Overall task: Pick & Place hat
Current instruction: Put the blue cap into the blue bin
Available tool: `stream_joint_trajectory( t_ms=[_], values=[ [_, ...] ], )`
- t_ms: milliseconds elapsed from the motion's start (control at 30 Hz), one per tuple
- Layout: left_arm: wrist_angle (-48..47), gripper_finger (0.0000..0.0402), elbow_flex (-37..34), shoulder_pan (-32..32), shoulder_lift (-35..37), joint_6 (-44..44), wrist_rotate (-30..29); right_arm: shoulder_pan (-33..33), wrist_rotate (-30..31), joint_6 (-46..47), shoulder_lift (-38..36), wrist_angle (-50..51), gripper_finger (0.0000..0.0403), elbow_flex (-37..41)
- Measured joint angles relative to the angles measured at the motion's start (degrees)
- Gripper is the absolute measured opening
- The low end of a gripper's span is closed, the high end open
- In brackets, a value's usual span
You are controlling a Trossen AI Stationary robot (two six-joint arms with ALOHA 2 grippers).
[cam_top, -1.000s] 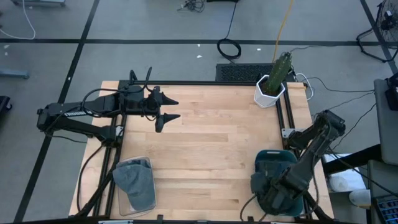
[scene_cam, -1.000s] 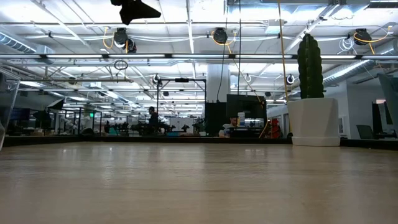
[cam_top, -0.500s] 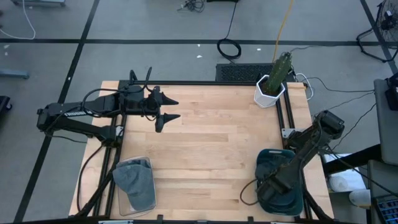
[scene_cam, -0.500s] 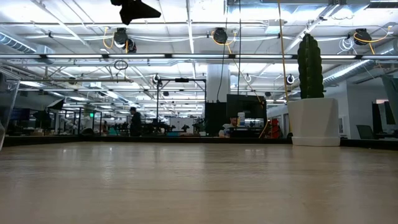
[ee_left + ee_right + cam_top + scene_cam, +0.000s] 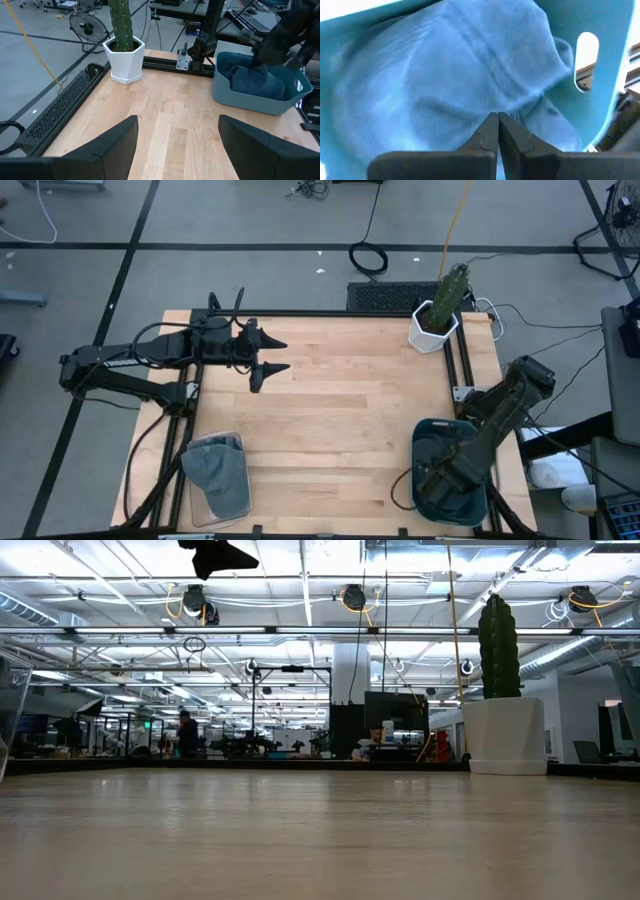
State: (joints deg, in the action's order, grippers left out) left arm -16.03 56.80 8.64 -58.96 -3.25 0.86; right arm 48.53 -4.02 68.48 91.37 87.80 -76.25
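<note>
Hat (image 5: 470, 75) is lying bunched inside the teal bin (image 5: 428, 442) at the desk's (image 5: 340, 410) near right corner, filling most of it. Blue knit fabric, soft and slumping, ribbed lines running across the top fold; looks limp, likely to sag and stretch when lifted.

Right hand (image 5: 497, 131) is hovering directly over the hat, down inside the bin, fingers pressed together with nothing showing between them. Tips are sitting at or just above the cloth; contact cannot be told.

Risks, as judged: with fingers pressed together, the hand is going to push the fabric down rather than catch it. A shallow pinch may be taking only 1 loose fold, letting the hat slip free. A snag on the bin wall could be dragging the bin along.

Left hand (image 5: 175, 145) is waiting, spread, above the desk's far left part, well apart. A 2nd grey cloth (image 5: 217, 468) is lying in a clear tray (image 5: 237, 505) at near left.
</note>
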Motion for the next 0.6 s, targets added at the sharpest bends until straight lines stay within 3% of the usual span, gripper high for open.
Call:
stream_joint_trajectory(
  t_ms=[133,300,433,600],
  values=[
    [0.0,0.0280,0.0,0.0,0.0,0.0,0.0,2.7,-0.9,-0.3,-0.9,1.2,0.0000,-7.8],
    [0.0,0.0280,0.0,0.0,0.0,0.0,0.0,5.8,-3.6,4.8,-1.7,-10.9,0.0000,-9.9],
    [0.0,0.0280,0.0,0.0,0.0,0.0,0.0,7.5,-3.6,2.6,-1.7,-17.4,0.0000,-5.4],
    [0.0,0.0280,0.0,0.0,0.0,0.0,0.0,7.5,-3.6,2.2,-1.7,-15.2,0.0000,4.7]
  ],
)
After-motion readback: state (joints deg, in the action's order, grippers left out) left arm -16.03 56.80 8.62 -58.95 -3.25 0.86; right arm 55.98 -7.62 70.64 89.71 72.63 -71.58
